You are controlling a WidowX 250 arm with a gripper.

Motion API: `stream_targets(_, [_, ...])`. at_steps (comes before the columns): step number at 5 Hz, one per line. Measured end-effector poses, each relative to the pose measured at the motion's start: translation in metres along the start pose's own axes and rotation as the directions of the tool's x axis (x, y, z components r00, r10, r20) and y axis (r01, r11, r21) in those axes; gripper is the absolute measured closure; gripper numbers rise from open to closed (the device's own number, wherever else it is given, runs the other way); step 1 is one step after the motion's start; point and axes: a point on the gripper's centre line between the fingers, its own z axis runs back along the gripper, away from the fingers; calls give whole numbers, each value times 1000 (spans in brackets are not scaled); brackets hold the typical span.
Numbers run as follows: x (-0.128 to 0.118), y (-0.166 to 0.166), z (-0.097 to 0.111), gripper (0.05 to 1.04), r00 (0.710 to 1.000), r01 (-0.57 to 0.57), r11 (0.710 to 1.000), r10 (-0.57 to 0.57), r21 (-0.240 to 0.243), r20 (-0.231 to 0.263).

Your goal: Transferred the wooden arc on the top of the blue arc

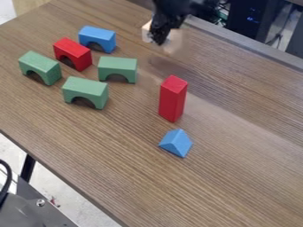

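Clasping wooden arc [174, 40], tool [158, 39] closed on it

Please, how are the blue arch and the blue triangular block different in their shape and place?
The blue arch has a flat top, while the blue triangular block rises to a ridge. The arch has a curved opening below; the triangular block shows none. The arch lies beside the red arch, the triangular block near the upright red block. Both are blue.

The table [237, 177] holds three green arches [85, 88], red arch [73, 51], red block [172, 99] and blue wedge [176, 142].
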Motion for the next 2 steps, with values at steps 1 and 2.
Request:
stream_targets(1, [8,2,15,519,1000,-19,999,19,-28,9])
stream_targets(2, [20,16,7,519,998,-50,999,50,2,37])
